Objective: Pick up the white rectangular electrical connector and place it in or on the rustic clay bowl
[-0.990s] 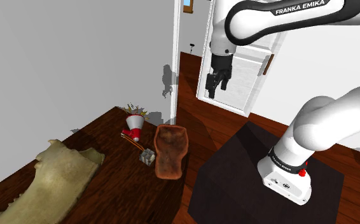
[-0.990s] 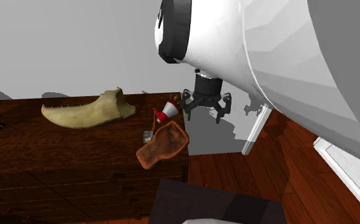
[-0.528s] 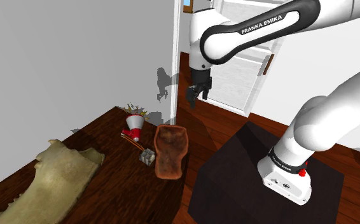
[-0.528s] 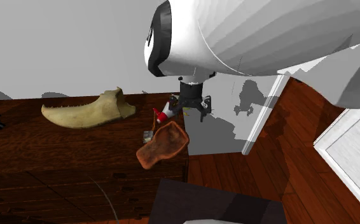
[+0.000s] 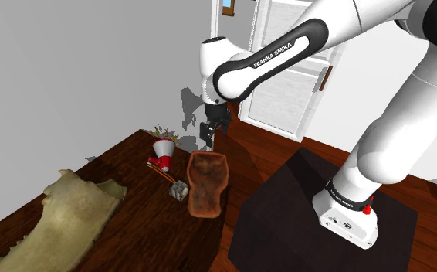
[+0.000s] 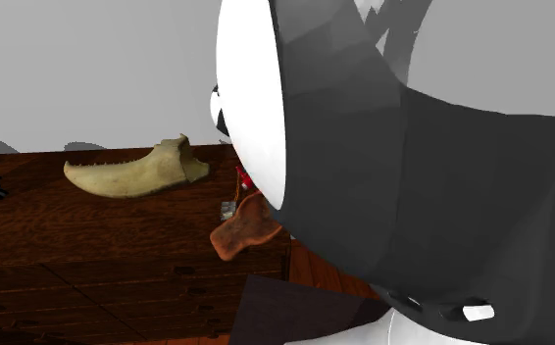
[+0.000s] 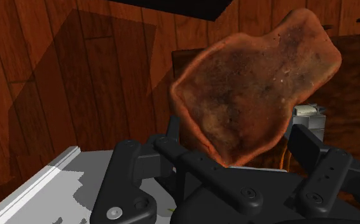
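The clay bowl (image 5: 208,182) is a rough brown, oblong dish lying at the dark wooden table's edge; it also appears as the bowl (image 6: 238,229) and the bowl (image 7: 255,95). The connector (image 5: 180,190), a small grey-white block, sits on the table against the bowl's side, on the shoulder view's left. The connector (image 7: 308,111) peeks out behind the bowl's rim. My black gripper (image 5: 207,137) hangs above the bowl's far end, apart from it. In the wrist view my gripper (image 7: 213,140) is open, with nothing between its fingers (image 7: 125,159).
A red and white cone-shaped object (image 5: 161,151) and a small plant (image 5: 164,131) stand beyond the connector. A long beige jaw-like piece (image 5: 55,216) lies further along the table (image 5: 132,232). The black stand (image 5: 286,209) and a white door (image 5: 286,85) are at the shoulder view's right.
The arm has swung to the shoulder view's left and lower, from in front of the door to above the bowl's far end. It now blocks most of the second exterior view.
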`<state>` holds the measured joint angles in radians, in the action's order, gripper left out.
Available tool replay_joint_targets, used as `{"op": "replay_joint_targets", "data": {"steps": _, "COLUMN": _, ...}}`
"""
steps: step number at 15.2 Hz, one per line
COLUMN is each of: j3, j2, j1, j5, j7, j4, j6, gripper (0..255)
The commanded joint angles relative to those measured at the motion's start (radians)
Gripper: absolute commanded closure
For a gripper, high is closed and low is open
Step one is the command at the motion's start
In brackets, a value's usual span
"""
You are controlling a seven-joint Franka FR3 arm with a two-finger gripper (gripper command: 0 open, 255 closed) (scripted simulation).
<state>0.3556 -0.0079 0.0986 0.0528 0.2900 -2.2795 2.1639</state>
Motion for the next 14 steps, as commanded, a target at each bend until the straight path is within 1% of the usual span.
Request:
{"op": "replay_joint_targets", "data": {"steps": 1, "j3": 0.011, "j2": 0.078, "j1": 0.010, "j5": -0.033, "j7": 0.031, "j4": 0.045, "j6": 0.032, "gripper": 0}}
{"op": "replay_joint_targets", "data": {"steps": 7, "j3": 0.012, "j2": 0.319, "j1": 0.070, "j5": -0.146, "j7": 0.124, "j4": 0.217, "j6": 0.090, "gripper": 0}}
{"op": "replay_joint_targets", "data": {"steps": 14, "j3": -0.022, "j2": 0.593, "j1": 0.171, "j5": -0.248, "j7": 0.193, "j4": 0.479, "j6": 0.096, "gripper": 0}}
